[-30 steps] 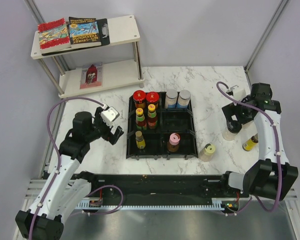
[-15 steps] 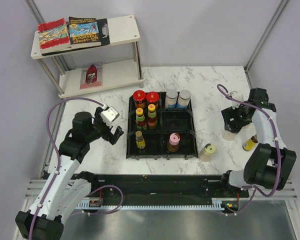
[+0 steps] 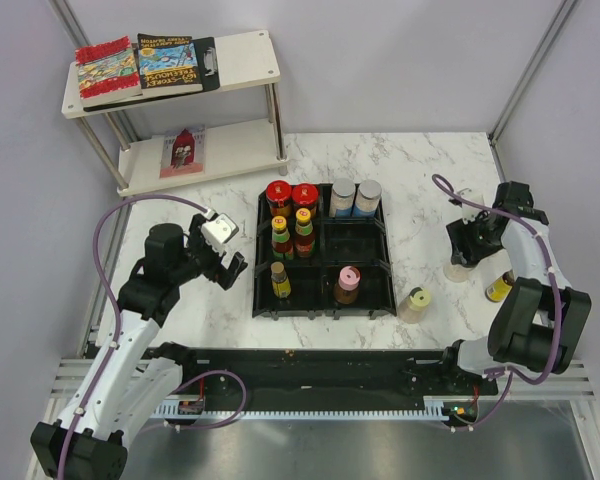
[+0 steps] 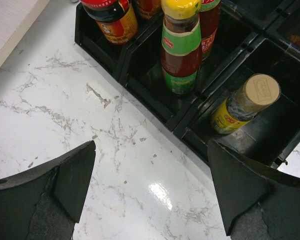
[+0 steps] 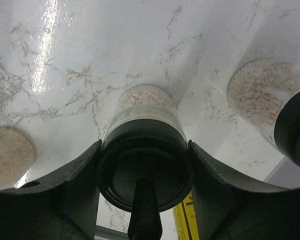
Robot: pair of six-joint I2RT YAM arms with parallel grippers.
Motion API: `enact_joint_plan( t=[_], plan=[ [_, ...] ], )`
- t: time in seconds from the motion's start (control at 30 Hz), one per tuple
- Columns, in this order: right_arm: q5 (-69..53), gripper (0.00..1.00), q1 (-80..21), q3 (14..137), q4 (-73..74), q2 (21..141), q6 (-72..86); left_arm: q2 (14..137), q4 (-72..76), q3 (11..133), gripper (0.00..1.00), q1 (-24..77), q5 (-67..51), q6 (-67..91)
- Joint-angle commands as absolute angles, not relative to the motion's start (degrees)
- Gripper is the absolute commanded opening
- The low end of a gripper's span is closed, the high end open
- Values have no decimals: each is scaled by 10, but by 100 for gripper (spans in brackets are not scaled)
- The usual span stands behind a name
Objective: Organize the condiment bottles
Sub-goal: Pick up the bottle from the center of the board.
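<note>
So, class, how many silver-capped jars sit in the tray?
2: one silver-capped jar and another beside it, in the tray's back row, right of the red-capped bottles. None seems hidden.

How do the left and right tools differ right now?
The left tool stands wide open and empty; the right tool grips a black-capped jar. The left tool hovers beside the black tray; the right tool stands apart from it, over bare table. Only the right one points roughly down.

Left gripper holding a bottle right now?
No: the left gripper is open above the marble table beside the black tray, with nothing between its jaws.
</note>
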State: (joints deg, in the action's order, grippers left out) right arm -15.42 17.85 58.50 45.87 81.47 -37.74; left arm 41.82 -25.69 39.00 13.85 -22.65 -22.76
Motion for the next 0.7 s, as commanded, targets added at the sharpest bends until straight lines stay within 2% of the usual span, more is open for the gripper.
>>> enact_joint_plan(
  t=[0.0,0.2,0.33,0.67],
  plan=[
    [-167,0,179,598,483,790,-378,412,-248,392,99,136,-230,-209],
    [-192,0,130,691,562,749,-384,413,-248,391,99,135,-233,-210],
    [-173,0,20,759,588,733,-356,410,-247,388,99,135,-236,-210],
    [-169,0,-159,924,621,821,-286,411,-248,387,99,133,-233,-210]
  ],
)
